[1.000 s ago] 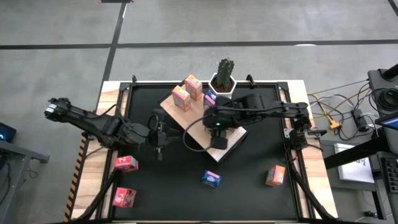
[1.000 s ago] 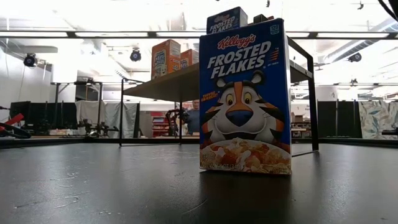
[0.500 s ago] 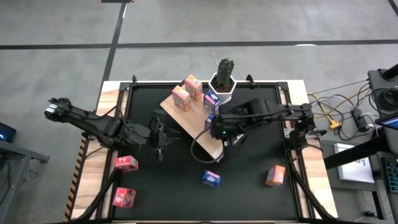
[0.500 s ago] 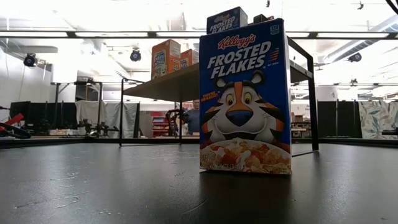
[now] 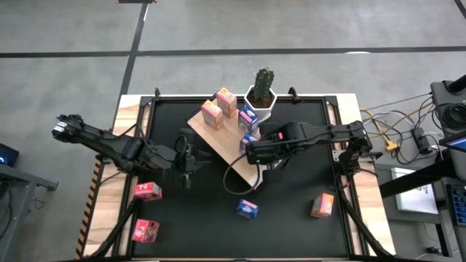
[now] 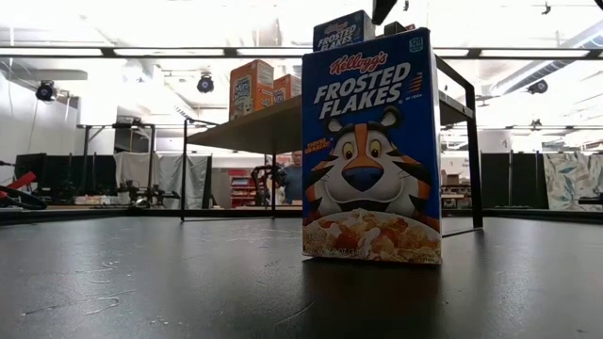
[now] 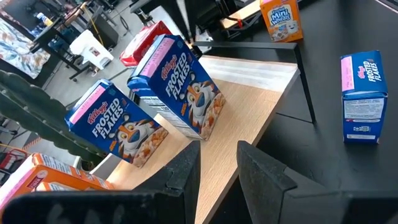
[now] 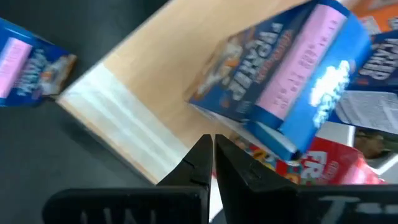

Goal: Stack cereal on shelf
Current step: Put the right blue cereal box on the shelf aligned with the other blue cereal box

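On the shelf, centre of the high view, we count 5 cereal boxes; 4 more lie on the worktop below. We judge a placement finished: the right hand, pressed together and empty, sits above the shelf. Next calls for nudging a blue box on the shelf into place. The left hand waits slightly spread, left of centre.

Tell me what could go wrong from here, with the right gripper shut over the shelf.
1. The right gripper, shut and empty, hangs close to the blue boxes on the shelf; a sideways move could knock them over.
2. The boxes crowd the shelf's far end by the cactus, so adding another may shove one off.
3. The left gripper sits at the shelf's edge and could bump it.
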You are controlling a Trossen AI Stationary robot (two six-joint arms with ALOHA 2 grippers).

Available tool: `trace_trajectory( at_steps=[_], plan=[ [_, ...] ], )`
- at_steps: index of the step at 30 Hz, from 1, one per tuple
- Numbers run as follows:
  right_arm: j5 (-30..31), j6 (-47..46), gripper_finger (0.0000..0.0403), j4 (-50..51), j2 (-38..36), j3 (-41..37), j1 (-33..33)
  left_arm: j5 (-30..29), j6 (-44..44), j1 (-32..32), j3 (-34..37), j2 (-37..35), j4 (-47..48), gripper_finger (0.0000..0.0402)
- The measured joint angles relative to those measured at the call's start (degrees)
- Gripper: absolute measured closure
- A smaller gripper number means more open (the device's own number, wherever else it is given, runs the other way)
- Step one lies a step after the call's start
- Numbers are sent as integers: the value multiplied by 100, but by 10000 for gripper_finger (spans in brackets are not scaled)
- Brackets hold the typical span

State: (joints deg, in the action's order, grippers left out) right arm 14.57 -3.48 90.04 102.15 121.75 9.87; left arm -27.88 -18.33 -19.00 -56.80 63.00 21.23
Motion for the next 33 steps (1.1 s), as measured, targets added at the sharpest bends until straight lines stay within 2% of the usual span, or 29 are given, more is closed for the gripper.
trace_trajectory(
  at_steps=[7,22,33],
  plan=[
    [628,306,394,-141,27,-9,-4,0,0,-1,0,2,2,313],
    [664,1133,394,-1306,35,-198,-288,0,44,-2,0,2,2,313],
    [736,1489,394,-1638,37,-361,-472,0,89,0,0,2,4,313]
  ],
)
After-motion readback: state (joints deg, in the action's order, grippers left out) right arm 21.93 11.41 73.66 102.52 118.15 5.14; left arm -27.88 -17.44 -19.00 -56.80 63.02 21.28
